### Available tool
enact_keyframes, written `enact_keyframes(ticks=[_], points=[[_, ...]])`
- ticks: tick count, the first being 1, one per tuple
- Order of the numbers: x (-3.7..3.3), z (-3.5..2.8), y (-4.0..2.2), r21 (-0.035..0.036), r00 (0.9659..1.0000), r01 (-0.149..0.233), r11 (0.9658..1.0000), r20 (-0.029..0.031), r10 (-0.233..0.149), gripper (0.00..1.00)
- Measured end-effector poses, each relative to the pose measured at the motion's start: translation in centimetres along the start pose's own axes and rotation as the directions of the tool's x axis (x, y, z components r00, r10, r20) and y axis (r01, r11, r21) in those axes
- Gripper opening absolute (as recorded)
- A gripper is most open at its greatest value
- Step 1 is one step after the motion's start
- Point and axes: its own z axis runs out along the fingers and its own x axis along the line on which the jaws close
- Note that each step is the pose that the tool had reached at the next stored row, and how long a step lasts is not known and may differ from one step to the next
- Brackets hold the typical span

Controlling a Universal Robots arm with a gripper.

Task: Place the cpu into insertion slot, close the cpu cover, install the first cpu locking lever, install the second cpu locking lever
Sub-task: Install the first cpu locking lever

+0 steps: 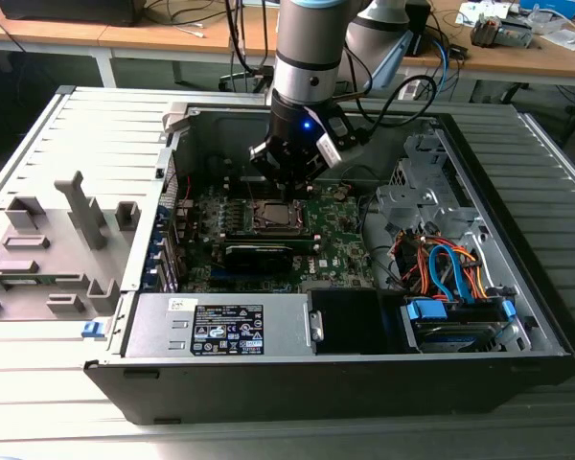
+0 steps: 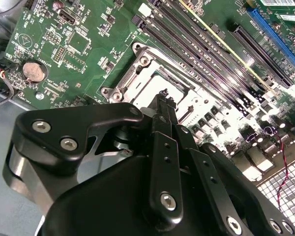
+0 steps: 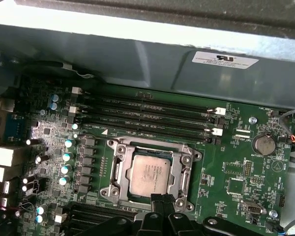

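cpu [image 3: 147, 176] seated under lowered cpu cover [image 3: 119, 171] | we judge it light, rigid, fragile; hold by edges | gripper [image 3: 162, 198] jaws clenched, empty

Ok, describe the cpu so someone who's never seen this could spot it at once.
Look inside the open computer case, at the green circuit board on its floor. Near the board's middle, beside the long black memory slots, sits a silver metal frame; the cpu is the flat silvery-grey square in its window, the only plain metal square.
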Motion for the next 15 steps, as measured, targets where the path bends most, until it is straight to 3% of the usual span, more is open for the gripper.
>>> enact_keyframes(ticks=[15], points=[[0.0, 0.01, 0.0, 0.0015, 0.9994, 0.035, 0.9994, 0.0006, -0.035, 0.11]])
